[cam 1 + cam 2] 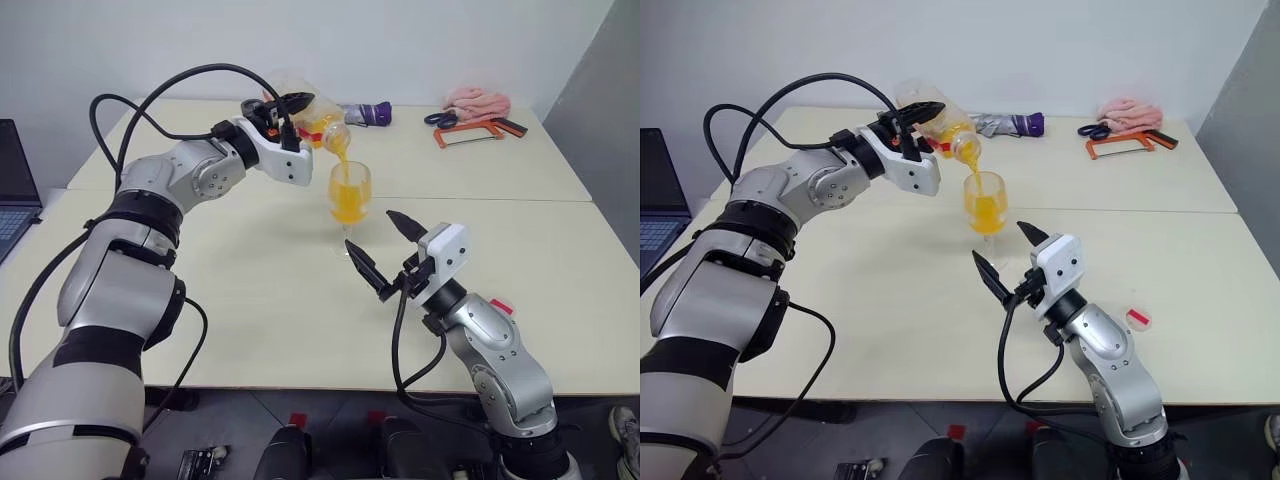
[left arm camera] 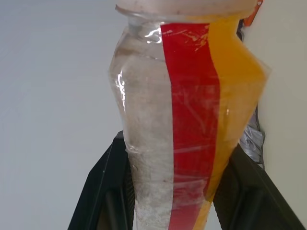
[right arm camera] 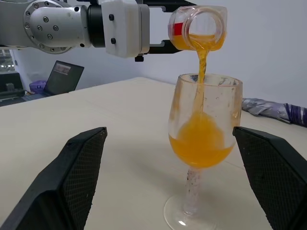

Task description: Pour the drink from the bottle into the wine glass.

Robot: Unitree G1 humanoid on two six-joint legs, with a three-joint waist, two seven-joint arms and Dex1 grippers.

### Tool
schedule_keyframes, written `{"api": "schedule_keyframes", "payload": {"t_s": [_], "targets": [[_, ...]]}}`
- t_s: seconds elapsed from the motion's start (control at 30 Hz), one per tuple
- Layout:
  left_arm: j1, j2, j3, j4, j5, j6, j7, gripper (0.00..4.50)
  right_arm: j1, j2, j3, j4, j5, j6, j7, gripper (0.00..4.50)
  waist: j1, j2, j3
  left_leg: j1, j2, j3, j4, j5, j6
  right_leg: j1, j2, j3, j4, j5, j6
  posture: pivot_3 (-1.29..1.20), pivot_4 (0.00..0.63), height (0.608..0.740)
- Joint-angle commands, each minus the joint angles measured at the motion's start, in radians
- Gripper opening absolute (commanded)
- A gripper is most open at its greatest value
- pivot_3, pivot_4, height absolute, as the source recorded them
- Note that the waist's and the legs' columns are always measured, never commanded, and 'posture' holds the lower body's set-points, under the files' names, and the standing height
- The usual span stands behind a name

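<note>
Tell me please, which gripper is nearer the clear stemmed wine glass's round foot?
Right. The right gripper is just short of the wine glass with fingers open; the left gripper is above, tilting the bottle.

Bottle (image 2: 192,120): clear thin plastic, glossy, faintly crinkled, with a smooth red label strip. Drink (image 3: 201,139): translucent orange, wet sheen. Glass (image 3: 204,124): clear and colourless, shiny, smeared with droplets on the bowl and stem. Worktop (image 1: 250,300): pale, smooth, matt laminate look. Left gripper (image 1: 283,108) and right gripper (image 1: 382,252): matt black plastic fingers (image 3: 81,167), pads with a fine cross-hatched texture; housings white glossy plastic, arm shells brushed silver metal. Cables (image 1: 170,80): black rubbery sheath. Pink cloth (image 1: 478,100): soft, fluffy.
</note>
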Motion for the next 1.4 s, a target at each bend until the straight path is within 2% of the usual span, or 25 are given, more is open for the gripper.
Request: {"api": "schedule_keyframes", "payload": {"t_s": [0.03, 1.07, 1.2, 1.4], "targets": [[-0.054, 0.014, 0.005, -0.005, -0.002, 0.0, 0.032, 1.69, 0.003, -0.001, 0.007, -0.037, 0.005, -0.019, 0.009, 4.5, 0.0, 0.0, 0.0, 0.0, 0.0, 0.0, 0.0, 0.0, 0.0, 0.0, 0.0, 0.0, 0.0, 0.0, 0.0, 0.0, 0.15, 0.74], [-0.076, 0.005, -0.033, 0.016, 0.017, 0.001, 0.071, 1.69, 0.015, -0.001, 0.012, -0.048, 0.007, -0.002, 0.01, 4.5, 0.0, 0.0, 0.0, 0.0, 0.0, 0.001, 0.0, 0.001, -0.001, 0.0, 0.0, 0.0, 0.0, 0.0, 0.0, 0.0, 0.15, 0.74], [-0.068, -0.007, -0.009, 0.026, -0.024, 0.002, 0.037, 1.69, 0.015, -0.001, 0.012, -0.047, 0.006, -0.003, 0.009, 4.5, 0.0, 0.0, 0.0, 0.0, 0.0, 0.001, 0.0, 0.001, -0.001, 0.0, 0.0, 0.0, 0.0, 0.0, 0.0, 0.0, 0.15, 0.74], [-0.028, -0.038, 0.061, 0.016, -0.156, -0.024, -0.082, 1.69, 0.011, 0.001, 0.01, -0.042, 0.005, -0.008, 0.008, 4.5, 0.0, 0.0, 0.0, 0.0, 0.0, 0.002, 0.0, 0.002, -0.003, 0.0, 0.0, 0.0, 0.0, 0.0, 0.0, 0.0, 0.15, 0.74]]}}
